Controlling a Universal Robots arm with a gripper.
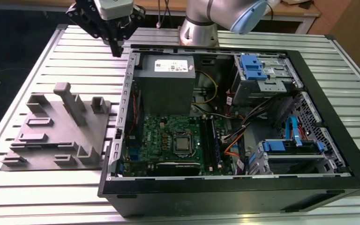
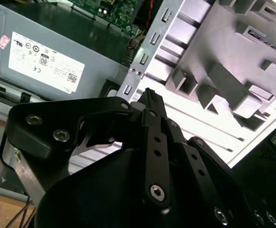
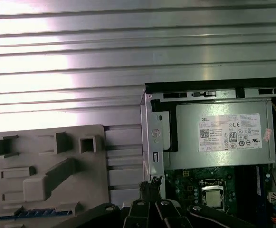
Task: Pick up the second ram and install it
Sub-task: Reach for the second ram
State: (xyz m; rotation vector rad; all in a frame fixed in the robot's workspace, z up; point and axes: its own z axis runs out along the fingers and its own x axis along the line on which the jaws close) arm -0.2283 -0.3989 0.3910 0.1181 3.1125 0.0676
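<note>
The second ram (image 3: 26, 213) is a dark blue strip lying in a groove of the grey holder block (image 3: 52, 190), on the side of the block away from the computer. My black gripper (image 1: 116, 49) hangs high over the table by the far corner of the open computer case (image 1: 120, 187), on the exterior view's left. Its fingers (image 2: 149, 97) meet at the tip with nothing between them. In the first wrist view the gripper (image 3: 149, 186) is above the case's metal side wall, apart from the ram. The long black slot rails (image 1: 206, 140) lie on the green motherboard (image 1: 161, 140).
A grey power supply (image 1: 166, 82) fills the far part of the case beside my gripper. Drive cages with blue clips (image 1: 255, 68) and loose cables crowd the exterior view's right. A tall post (image 1: 72, 105) rises from the grey holder block (image 1: 55, 140). Ribbed metal table (image 1: 42, 51) surrounds everything.
</note>
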